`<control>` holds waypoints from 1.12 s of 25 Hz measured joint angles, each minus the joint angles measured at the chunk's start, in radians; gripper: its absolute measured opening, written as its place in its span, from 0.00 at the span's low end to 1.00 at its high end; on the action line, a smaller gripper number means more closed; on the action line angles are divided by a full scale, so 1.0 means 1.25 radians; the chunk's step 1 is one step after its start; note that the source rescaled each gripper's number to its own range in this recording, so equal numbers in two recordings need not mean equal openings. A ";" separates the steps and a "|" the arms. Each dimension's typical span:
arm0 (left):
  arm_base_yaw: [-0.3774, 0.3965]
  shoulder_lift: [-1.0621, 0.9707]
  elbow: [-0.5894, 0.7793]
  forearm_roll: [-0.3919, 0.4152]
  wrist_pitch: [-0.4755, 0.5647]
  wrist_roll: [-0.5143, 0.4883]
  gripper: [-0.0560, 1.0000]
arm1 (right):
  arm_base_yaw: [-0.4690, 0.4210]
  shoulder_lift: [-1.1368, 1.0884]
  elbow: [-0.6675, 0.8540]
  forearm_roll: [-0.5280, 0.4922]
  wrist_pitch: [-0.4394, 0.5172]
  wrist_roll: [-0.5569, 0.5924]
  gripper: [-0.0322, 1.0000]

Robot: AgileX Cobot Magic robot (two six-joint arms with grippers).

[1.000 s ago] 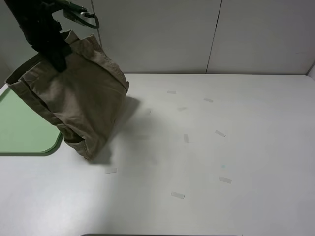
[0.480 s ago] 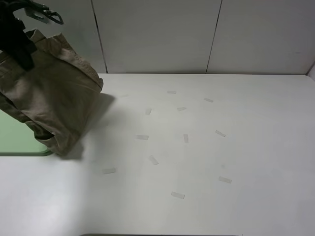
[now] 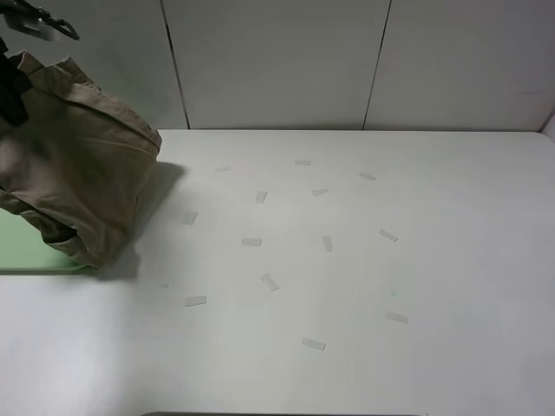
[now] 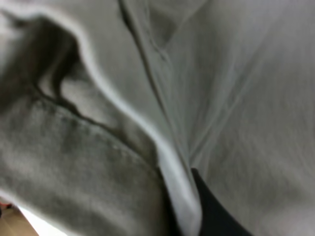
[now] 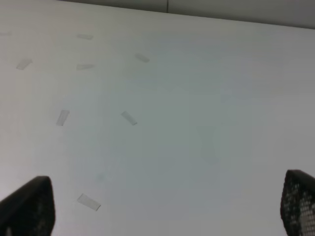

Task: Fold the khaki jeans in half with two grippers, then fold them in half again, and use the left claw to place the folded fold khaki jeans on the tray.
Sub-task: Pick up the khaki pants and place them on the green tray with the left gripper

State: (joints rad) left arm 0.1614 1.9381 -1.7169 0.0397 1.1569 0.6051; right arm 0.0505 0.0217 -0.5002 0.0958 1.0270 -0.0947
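Observation:
The khaki jeans [image 3: 74, 173] hang folded in a bundle from my left gripper [image 3: 9, 94] at the far left edge of the high view, lifted off the table. Only a black part of that arm shows above the cloth. The bundle's lower end hangs over the near right corner of the mint-green tray [image 3: 24, 250], most of which is hidden or out of frame. In the left wrist view khaki cloth [image 4: 98, 162] fills the picture and one black fingertip [image 4: 212, 216] presses against it. My right gripper [image 5: 157, 206] is open and empty over bare table.
The white table [image 3: 390, 260] carries several small pieces of tape [image 3: 269, 282] scattered across its middle. A pale panelled wall [image 3: 277, 61] stands along the back edge. The right arm does not show in the high view.
My left gripper has carried the hanging jeans further left, partly out of frame and over the tray's corner. More tape marks on the table are uncovered.

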 joint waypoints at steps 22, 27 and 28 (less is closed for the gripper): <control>0.039 0.031 0.000 0.058 -0.136 -0.024 0.05 | 0.000 0.000 0.000 0.002 0.000 0.000 1.00; 0.039 0.031 0.000 0.059 -0.122 -0.055 0.09 | 0.000 0.000 0.000 0.003 0.000 0.000 1.00; 0.039 0.031 0.000 0.060 -0.116 -0.059 0.13 | 0.000 0.000 0.000 0.003 0.000 0.000 1.00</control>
State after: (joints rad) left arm 0.2100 1.9766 -1.7169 0.1147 1.0121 0.5313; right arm 0.0505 0.0217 -0.5002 0.0999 1.0270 -0.0947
